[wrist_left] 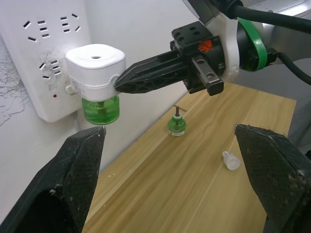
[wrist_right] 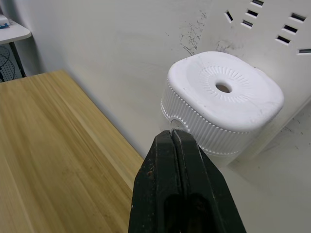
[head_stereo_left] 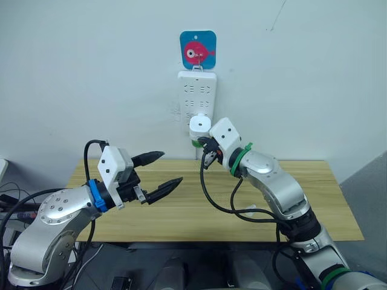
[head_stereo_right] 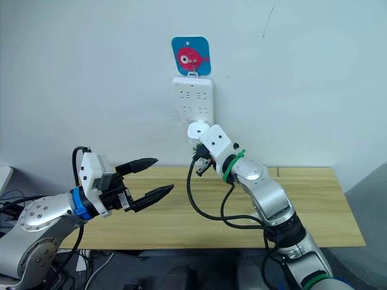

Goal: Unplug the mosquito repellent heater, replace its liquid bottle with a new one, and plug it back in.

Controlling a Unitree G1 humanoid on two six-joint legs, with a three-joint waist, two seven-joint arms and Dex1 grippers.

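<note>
Heater (wrist_left: 95,65) plugged into wall power strip (head_stereo_left: 197,99), upper centre; right gripper (wrist_left: 121,81) fingers pressed together, tips at its side, probably to push; left gripper (head_stereo_left: 161,171) spread, waiting lower left

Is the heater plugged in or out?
Plugged in: the mosquito repellent heater sits against the power strip, green bottle hanging beneath.
</note>
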